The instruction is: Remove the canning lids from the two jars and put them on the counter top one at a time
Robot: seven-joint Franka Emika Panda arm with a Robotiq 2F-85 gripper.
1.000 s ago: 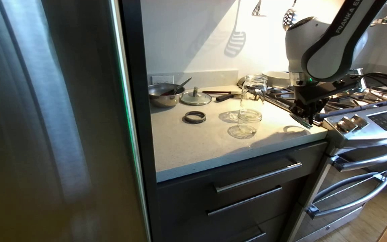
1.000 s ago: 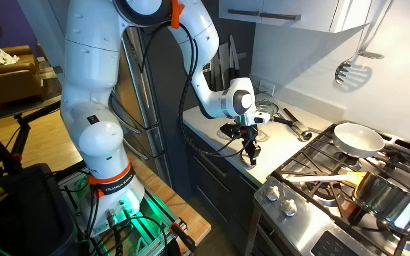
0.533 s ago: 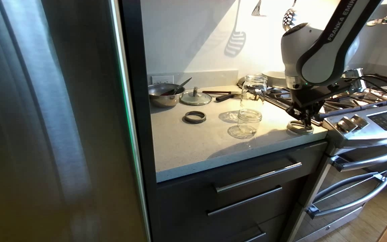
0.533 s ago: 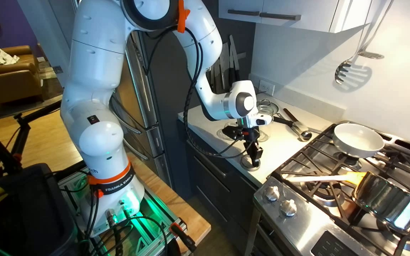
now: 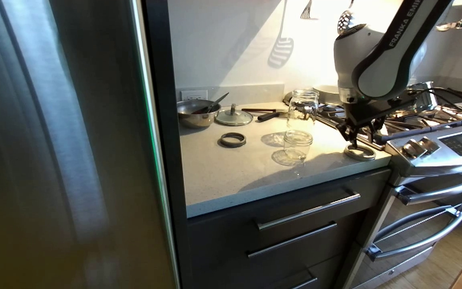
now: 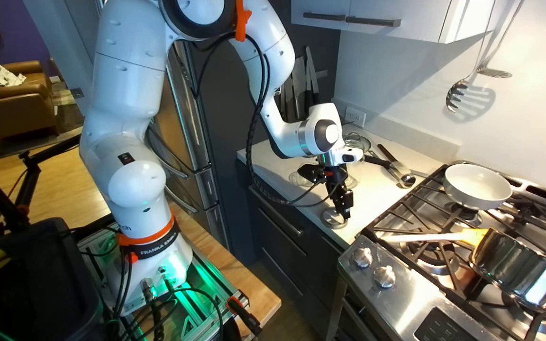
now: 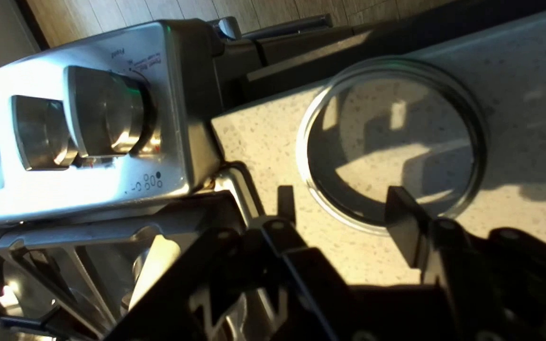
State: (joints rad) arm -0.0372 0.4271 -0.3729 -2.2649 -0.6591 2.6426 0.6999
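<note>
I have the gripper (image 7: pixel 343 208) just over one canning lid (image 7: pixel 303 156), its fingers spread apart; the lid rests on the counter top (image 5: pixel 223 176) just beside the gas stove (image 6: pixel 410 298), and I can't tell whether a fingertip touches it. The other canning lid (image 5: pixel 233 144) lies well apart, the front glass jar (image 5: pixel 297 145) between them, the rear glass jar (image 5: pixel 303 110) nearer the wall (image 5: pixel 231 48).

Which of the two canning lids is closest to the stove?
The canning lid near the jaws; the other canning lid lies farther from the stove, near the glass pan lid.
</note>
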